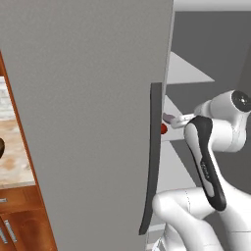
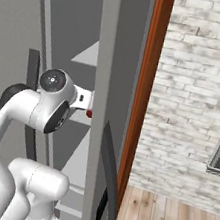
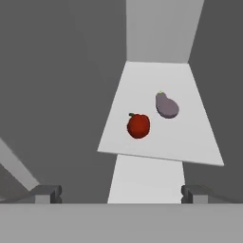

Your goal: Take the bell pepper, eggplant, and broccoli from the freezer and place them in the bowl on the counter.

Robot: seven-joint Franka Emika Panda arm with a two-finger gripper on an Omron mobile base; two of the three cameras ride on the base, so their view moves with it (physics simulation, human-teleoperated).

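The arm reaches into the open freezer, and from the hand view the gripper hangs with its jaws spread wide and nothing between them, looking down at a pale shelf. On that shelf sit the pepper and the eggplant, close beside each other but not touching. The pepper is the nearer of the two to the gripper; I can't spot the broccoli from here. The bowl is a dark sliver at the far left edge of the left base view, on the table past the freezer door.

I'd say the step in hand is the approach to the pepper. To do it well, the gripper should be centred over the pepper before it comes down, so both fingers pass either side of the round body. Keeping the far finger out of the gap toward the eggplant matters, since a nudge could roll it along the shelf. The pepper looks glossy and round, so a grip across its widest part should hold best.
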